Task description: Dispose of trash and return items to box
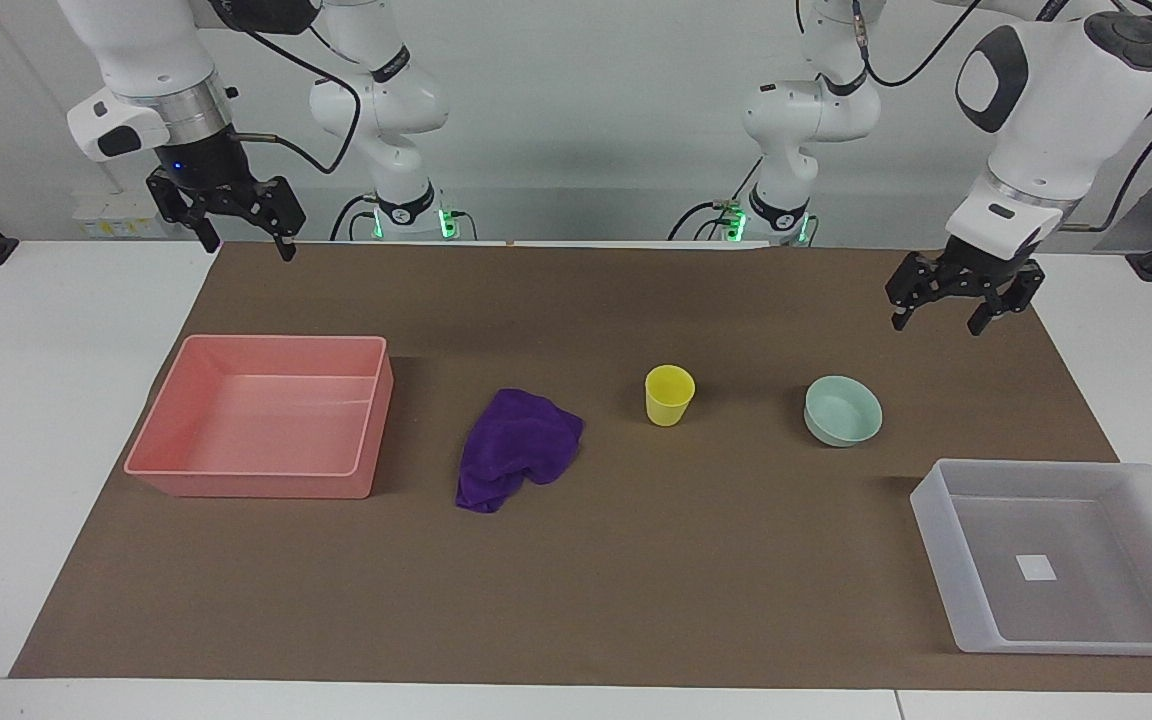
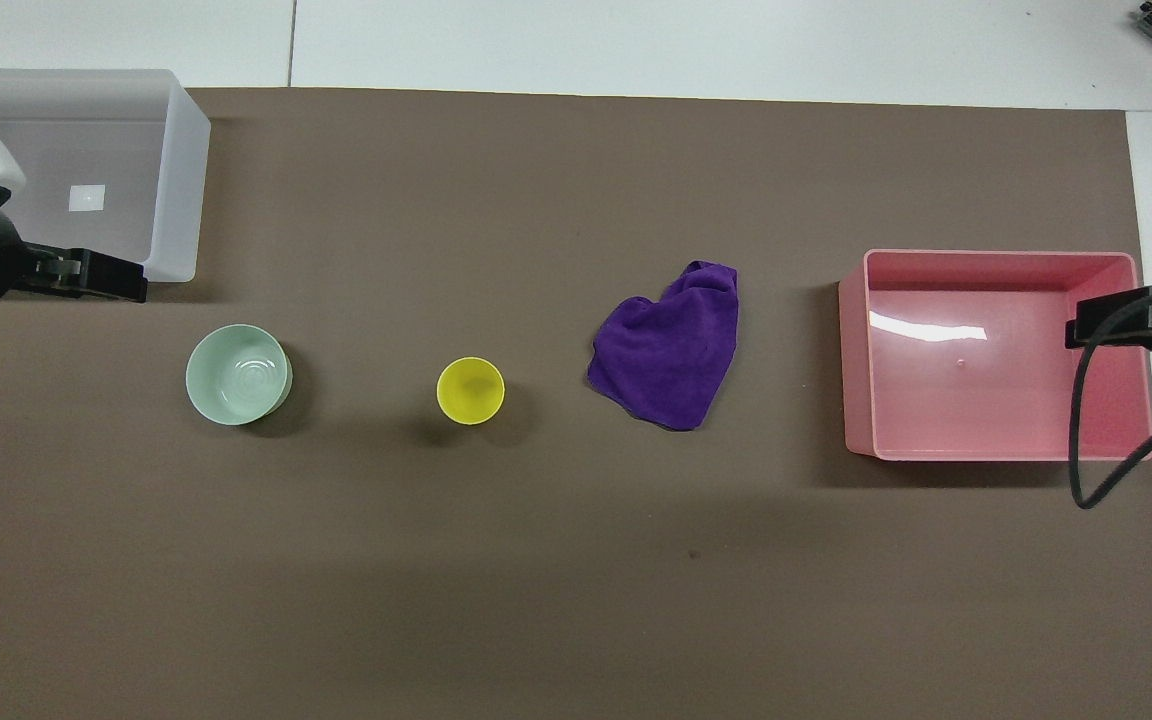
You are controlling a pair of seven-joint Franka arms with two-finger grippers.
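The purple cloth (image 1: pixel 516 447) (image 2: pixel 671 350) lies crumpled on the brown mat, beside the pink tray. The yellow cup (image 1: pixel 669 395) (image 2: pixel 470 390) stands upright between the cloth and the mint-green bowl (image 1: pixel 842 410) (image 2: pixel 238 374). The translucent box (image 1: pixel 946 540) (image 2: pixel 176 180) sits at the left arm's end, farther from the robots than the bowl, with only a white square mark on its floor. My left gripper (image 1: pixel 938 322) (image 2: pixel 86 275) hangs open and empty in the air over the mat at that end. My right gripper (image 1: pixel 248 245) (image 2: pixel 1126 322) hangs open and empty at the right arm's end.
A pink rectangular tray (image 1: pixel 256 480) (image 2: pixel 856 360) with nothing in it sits at the right arm's end of the mat. The brown mat (image 1: pixel 636 600) covers most of the white table. A black cable (image 2: pixel 1081 420) hangs from the right arm over the tray's end.
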